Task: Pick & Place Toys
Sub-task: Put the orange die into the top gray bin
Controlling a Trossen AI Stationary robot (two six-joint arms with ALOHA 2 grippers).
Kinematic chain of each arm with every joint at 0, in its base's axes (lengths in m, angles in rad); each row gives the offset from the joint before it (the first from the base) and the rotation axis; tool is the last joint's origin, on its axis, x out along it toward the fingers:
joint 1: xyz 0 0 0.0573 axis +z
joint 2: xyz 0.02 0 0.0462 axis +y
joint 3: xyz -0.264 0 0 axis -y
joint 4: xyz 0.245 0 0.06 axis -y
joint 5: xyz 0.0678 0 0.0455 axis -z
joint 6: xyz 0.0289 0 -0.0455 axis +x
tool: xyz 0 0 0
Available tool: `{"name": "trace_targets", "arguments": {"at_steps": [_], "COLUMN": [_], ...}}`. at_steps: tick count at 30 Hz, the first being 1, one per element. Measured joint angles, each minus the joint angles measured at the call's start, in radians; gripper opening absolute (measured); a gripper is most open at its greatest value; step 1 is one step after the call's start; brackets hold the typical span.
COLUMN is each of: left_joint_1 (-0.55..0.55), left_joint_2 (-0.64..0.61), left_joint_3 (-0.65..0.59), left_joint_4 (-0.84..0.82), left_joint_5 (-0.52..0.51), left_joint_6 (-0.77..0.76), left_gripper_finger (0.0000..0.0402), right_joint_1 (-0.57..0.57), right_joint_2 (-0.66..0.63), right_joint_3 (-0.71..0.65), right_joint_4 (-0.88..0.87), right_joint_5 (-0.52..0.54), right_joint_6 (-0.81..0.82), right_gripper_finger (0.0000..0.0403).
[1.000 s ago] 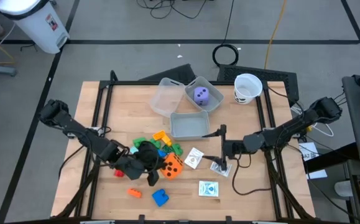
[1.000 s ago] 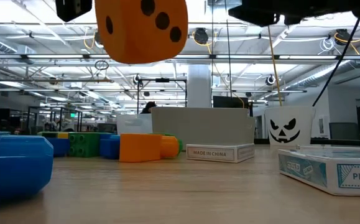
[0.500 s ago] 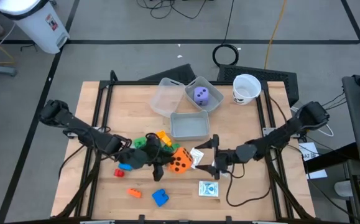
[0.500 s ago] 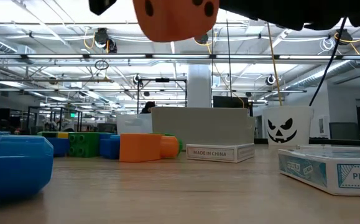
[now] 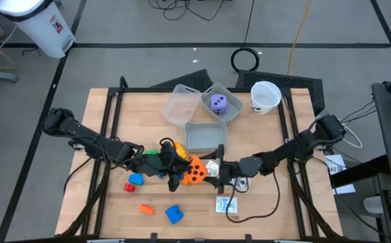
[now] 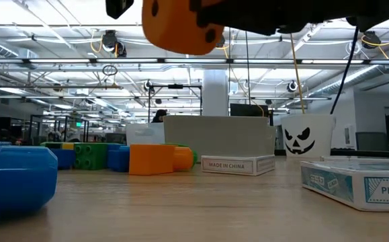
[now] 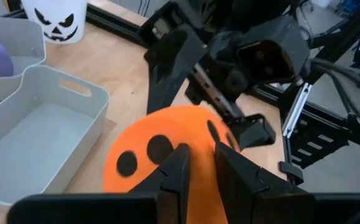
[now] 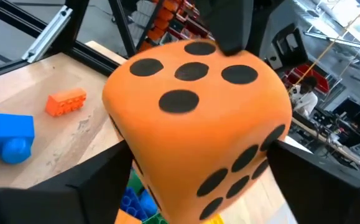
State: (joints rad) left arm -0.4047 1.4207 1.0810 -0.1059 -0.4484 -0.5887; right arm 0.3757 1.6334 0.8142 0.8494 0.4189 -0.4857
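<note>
My left gripper (image 5: 179,170) is shut on the orange dotted die (image 5: 194,172), held well above the table in the low view (image 6: 181,27). My right gripper (image 5: 213,171) is open, its two fingers on either side of the die (image 8: 195,118). Whether they touch it, I cannot tell. The purple die (image 5: 217,102) lies in a grey bin (image 5: 230,111) at the far middle. A heap of green, yellow and orange blocks (image 5: 161,152) lies under my left arm. Loose blocks (image 5: 174,214) and a white card (image 5: 226,204) lie nearer the near edge. My left gripper pinches the orange die between its two fingers at the die's near edge (image 7: 198,158), seen in the left wrist view. The fingers come roughly level from the table's left. The die is lifted clear of the table, its five-dot face toward my right gripper.
An empty grey bin (image 5: 205,136) sits just beyond the die, and another (image 5: 180,104) stands at the far middle. A white cup (image 5: 265,96) with a black face stands at the far right. A blue block (image 5: 136,179), a red one (image 5: 129,188) and an orange one (image 5: 146,209) lie near left.
My left gripper has carried the orange die up and toward the table's right, turning it on the way. My right gripper has gone toward the table's left, to the die, and its fingers now stand on either side of it.
</note>
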Motion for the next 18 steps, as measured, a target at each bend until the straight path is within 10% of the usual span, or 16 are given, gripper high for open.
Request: {"name": "trace_targets", "arguments": {"at_steps": [9,18], "left_joint_1": [-0.001,-0.004], "left_joint_2": [-0.001,-0.062], "left_joint_3": [0.002,0.009], "left_joint_4": [0.013,0.061], "left_joint_5": [-0.001,-0.017], "left_joint_6": [0.03,0.059], "left_gripper_finger": [0.0071,0.0071], "right_joint_1": [-0.002,-0.004], "right_joint_2": [0.004,-0.002], "right_joint_3": [0.015,0.026], "right_joint_4": [-0.002,0.038], "right_joint_5": [-0.002,-0.002], "right_joint_6": [-0.008,-0.025], "right_gripper_finger": [0.0204,0.0183]}}
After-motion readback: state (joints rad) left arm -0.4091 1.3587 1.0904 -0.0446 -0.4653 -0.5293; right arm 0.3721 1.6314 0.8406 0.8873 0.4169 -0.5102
